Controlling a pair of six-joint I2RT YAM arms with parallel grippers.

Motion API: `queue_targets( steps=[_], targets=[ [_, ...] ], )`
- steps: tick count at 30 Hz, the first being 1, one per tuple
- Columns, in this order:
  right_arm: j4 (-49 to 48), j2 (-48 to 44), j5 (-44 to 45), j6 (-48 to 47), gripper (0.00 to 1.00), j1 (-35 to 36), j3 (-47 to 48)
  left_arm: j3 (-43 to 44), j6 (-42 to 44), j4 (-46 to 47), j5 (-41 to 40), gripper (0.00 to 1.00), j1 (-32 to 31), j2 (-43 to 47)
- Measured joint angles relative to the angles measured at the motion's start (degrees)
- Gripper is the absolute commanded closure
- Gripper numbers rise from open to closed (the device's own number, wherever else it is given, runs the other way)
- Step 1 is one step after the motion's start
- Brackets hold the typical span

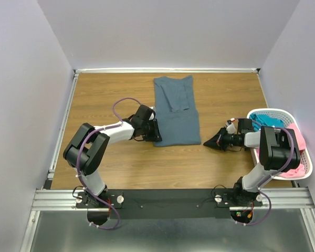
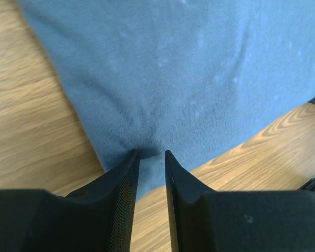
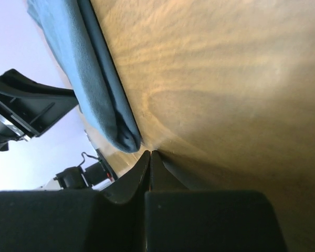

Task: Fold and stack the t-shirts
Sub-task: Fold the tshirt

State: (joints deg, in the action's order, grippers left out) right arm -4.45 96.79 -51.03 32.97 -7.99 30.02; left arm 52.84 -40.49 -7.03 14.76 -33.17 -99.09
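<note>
A slate blue-grey t-shirt point(image 1: 174, 113) lies folded into a long strip at the middle of the table, a sleeve folded over its top. My left gripper point(image 1: 156, 131) sits at the shirt's near left corner. In the left wrist view its jaws point(image 2: 151, 153) stand narrowly apart, with the cloth point(image 2: 189, 68) puckered between the tips. My right gripper point(image 1: 207, 142) rests on the wood just off the shirt's near right corner point(image 3: 123, 136). Its jaws point(image 3: 150, 153) are pressed together with nothing between them. A teal t-shirt point(image 1: 268, 121) and a pink t-shirt point(image 1: 299, 139) lie bunched in the basket.
The white slotted basket point(image 1: 275, 111) stands at the table's right edge, beside the right arm. Pale grey walls close in the table on three sides. Bare wood lies left of the shirt and along the near edge.
</note>
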Motion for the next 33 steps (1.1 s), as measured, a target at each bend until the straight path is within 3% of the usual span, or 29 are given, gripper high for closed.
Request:
queue_targets(
  steps=[5,10,15,21,23,28,33],
  targets=[
    [1.4,-4.5,0.6,-0.1,0.92,2.1,-0.6,-0.9,0.4,-1.7,-0.2,0.65,0.3,1.8],
    [2.1,-11.6,1.0,0.2,0.89,9.7,3.4,-0.9,0.8,-2.7,-0.6,0.64,0.3,2.0],
    [0.6,-9.4,2.3,0.2,0.90,13.8,9.5,-0.9,0.8,-2.8,-0.6,0.64,0.3,2.0],
    [-0.5,3.5,7.2,0.3,0.95,13.1,9.6,-0.9,0.9,-2.9,-0.6,0.64,0.3,2.0],
    [-1.4,5.3,4.8,2.4,0.95,11.1,8.7,-1.0,1.0,-2.9,-0.6,0.64,0.3,2.0],
    [-1.0,3.2,4.6,2.4,0.92,6.9,6.8,-2.3,1.1,-1.6,0.4,0.63,0.4,2.5],
    [2.4,-0.8,5.3,-0.6,0.89,7.7,6.4,-3.5,1.6,-3.5,-0.3,0.58,0.6,5.4]
  ],
)
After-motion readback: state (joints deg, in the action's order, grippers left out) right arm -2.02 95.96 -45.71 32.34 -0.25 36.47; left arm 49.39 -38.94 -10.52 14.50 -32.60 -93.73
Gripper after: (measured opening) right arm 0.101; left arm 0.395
